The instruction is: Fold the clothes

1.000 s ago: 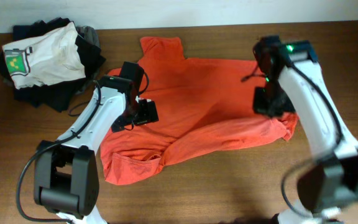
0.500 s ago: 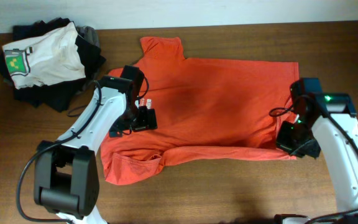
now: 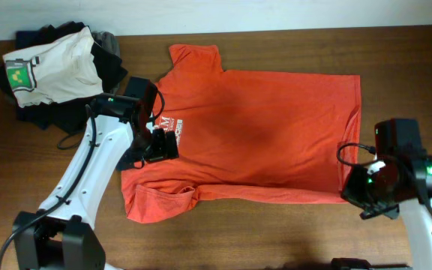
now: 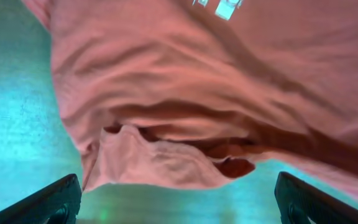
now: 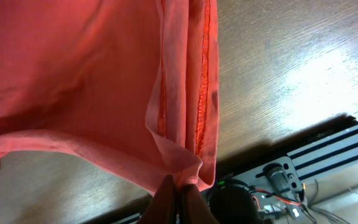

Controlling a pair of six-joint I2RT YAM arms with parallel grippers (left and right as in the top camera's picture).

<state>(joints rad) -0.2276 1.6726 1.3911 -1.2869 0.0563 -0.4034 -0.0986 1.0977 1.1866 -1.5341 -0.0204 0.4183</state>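
The red-orange T-shirt (image 3: 261, 127) lies spread out on the wooden table, neck to the left, with white lettering (image 3: 169, 126) showing. My left gripper (image 3: 158, 146) hovers over the shirt's front-left part by the lettering. In the left wrist view it is open (image 4: 179, 202) with nothing between its fingers, and the shirt's rumpled sleeve (image 4: 166, 155) is just ahead of it. My right gripper (image 3: 360, 192) is at the shirt's front-right corner. In the right wrist view it is shut (image 5: 182, 196) on the bunched hem of the shirt (image 5: 92, 81).
A pile of folded clothes stands at the back left: a white T-shirt with a green-yellow print (image 3: 47, 67) on black and grey garments (image 3: 66, 114). The table's front edge and a metal rail mount (image 5: 316, 155) are close behind my right gripper.
My right gripper has pulled the shirt's hem from the back right toward the front right, unfolding the shirt flat. The lettering now shows. My left gripper shifted slightly left.
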